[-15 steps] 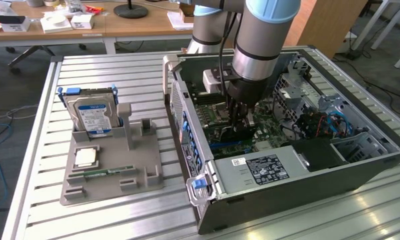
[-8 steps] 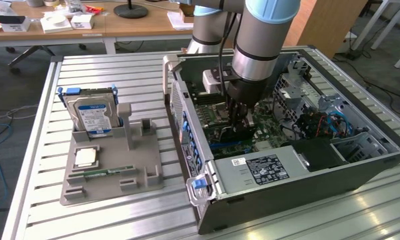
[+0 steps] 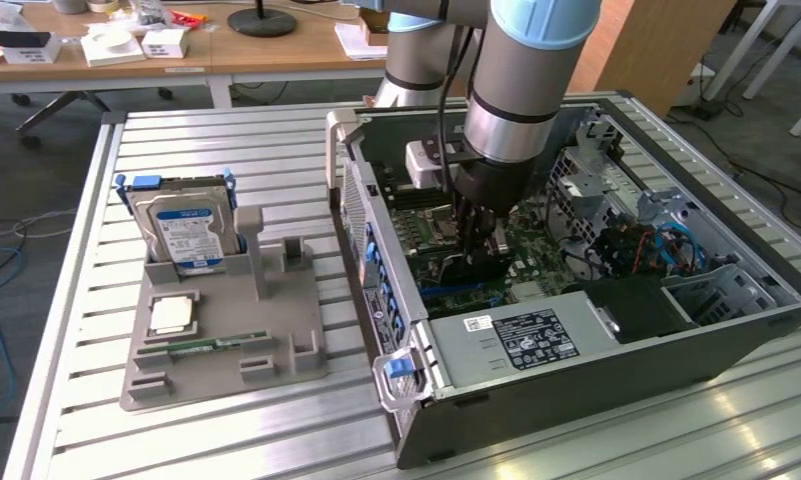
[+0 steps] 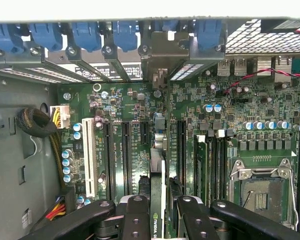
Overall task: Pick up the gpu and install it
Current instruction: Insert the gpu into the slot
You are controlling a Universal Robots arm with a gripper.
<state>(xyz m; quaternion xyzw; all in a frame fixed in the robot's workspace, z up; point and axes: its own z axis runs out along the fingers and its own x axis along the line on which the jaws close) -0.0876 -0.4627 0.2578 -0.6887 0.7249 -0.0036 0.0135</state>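
The gripper [image 4: 159,212] is clamped on the gpu [image 4: 158,200], its green label edge-on above the motherboard [image 4: 214,145]

A green NVIDIA eye logo stood on the thin black card, the gpu [image 4: 158,220], seen edge-on between the black pincer [image 4: 159,212] fingers. The white label on the grey metal power-supply box [image 3: 534,338] and the blue-white label on the silver hard drive [image 3: 187,232], at nine o'clock of the case, carried print too small to read.
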